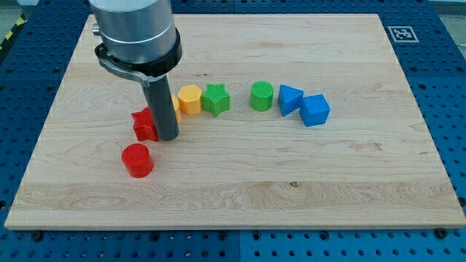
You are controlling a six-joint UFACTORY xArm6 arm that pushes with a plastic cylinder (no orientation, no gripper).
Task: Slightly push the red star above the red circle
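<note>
The red star (144, 124) lies on the wooden board at the view's left, just above and slightly right of the red circle (137, 160). The two red blocks stand apart with a small gap. My tip (168, 137) rests on the board right against the red star's right side. The rod and the arm's grey body hide part of the star's upper right and part of a yellow block behind it.
A row of blocks runs rightwards from the rod: a yellow block (189, 100), a green star (215, 98), a green circle (262, 95), a blue triangle-like block (290, 99) and a blue cube (315, 110). The board's left edge (45, 124) is near.
</note>
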